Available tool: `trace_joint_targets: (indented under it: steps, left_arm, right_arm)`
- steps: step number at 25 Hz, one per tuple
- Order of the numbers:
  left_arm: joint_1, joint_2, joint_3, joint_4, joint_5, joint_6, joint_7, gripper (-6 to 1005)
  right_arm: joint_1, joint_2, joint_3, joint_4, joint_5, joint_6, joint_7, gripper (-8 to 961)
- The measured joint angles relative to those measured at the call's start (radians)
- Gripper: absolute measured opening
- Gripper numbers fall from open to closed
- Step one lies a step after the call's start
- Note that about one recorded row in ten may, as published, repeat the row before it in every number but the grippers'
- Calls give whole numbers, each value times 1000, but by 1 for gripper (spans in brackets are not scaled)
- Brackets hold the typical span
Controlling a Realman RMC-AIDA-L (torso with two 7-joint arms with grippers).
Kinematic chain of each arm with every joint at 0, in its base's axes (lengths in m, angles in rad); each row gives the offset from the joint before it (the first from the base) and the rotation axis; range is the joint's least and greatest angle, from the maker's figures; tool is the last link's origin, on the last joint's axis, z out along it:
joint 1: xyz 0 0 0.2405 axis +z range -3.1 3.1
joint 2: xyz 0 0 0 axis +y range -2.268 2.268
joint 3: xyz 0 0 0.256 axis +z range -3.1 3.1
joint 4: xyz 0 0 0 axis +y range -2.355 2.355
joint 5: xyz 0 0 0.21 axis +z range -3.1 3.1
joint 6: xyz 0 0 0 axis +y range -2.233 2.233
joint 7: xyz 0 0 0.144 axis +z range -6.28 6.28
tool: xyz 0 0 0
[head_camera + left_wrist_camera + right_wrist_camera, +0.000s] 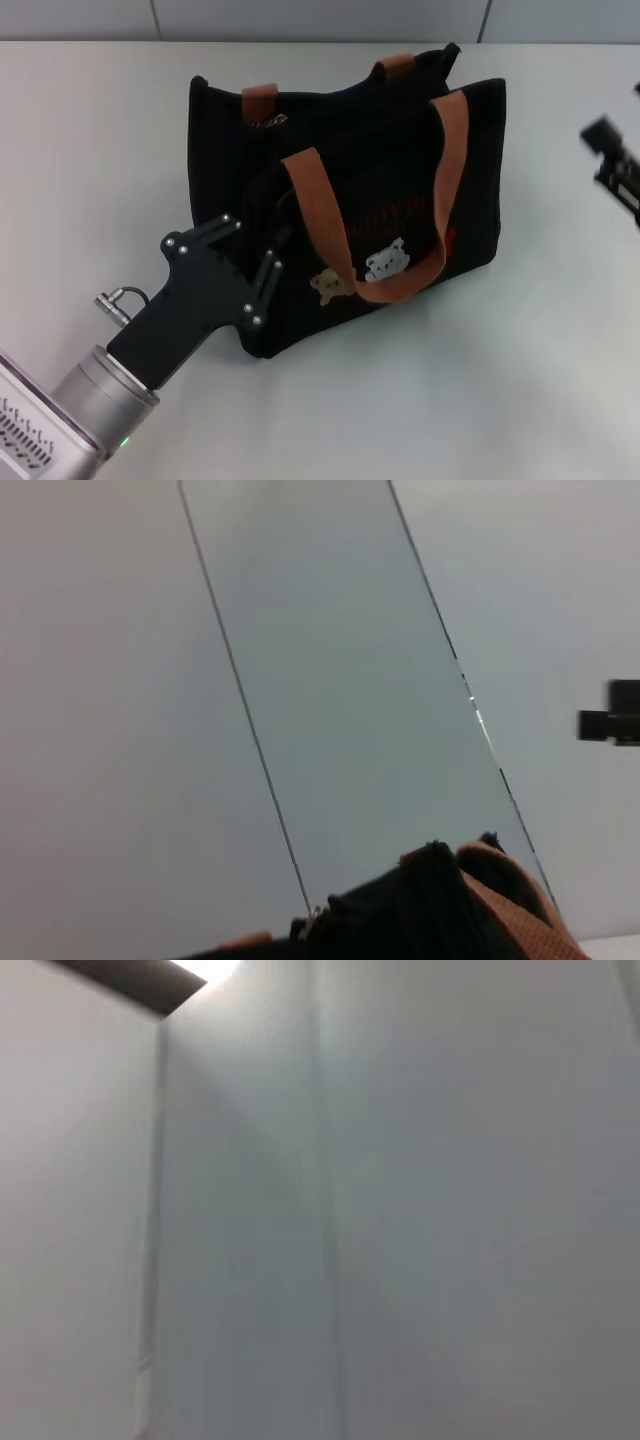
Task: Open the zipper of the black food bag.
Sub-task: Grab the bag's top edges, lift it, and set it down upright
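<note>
The black food bag stands upright mid-table, with two brown strap handles, bear pictures and red lettering on its front. A small silver pull of the zipper shows at the bag's top left end, beside the rear handle. My left gripper reaches in from the lower left and presses against the bag's near left corner, black on black. In the left wrist view the bag's top and the silver pull show. My right gripper hangs apart at the right edge.
The white table extends around the bag on all sides. A wall of pale panels runs behind its far edge. The right wrist view holds pale wall surfaces, with a bright light and a dark edge at the top left. The right gripper appears far off in the left wrist view.
</note>
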Motion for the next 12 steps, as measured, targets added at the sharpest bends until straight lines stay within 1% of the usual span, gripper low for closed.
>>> trace_joint_targets:
  steps: [3,4,5,9,11,12]
  left_arm:
    - [-6,0,-1,3,4,27,73,230]
    - [-11,0,-1,5,5,42,95,223]
    - [-20,1,-1,11,5,57,110,210]
    - [-60,2,-1,43,5,94,119,169]
    - [-80,1,-1,51,5,104,123,154]
    - [-80,1,-1,51,5,104,123,147]
  right_arm:
    - [47,0,3,23,18,36,7,825]
    - [87,-1,-1,27,18,78,34,825]
    - [87,-1,-1,27,18,78,34,825]
    - [175,-2,-10,28,7,212,105,825]
    - [205,0,-19,36,6,251,110,825]
    - [218,1,-26,41,5,263,111,825]
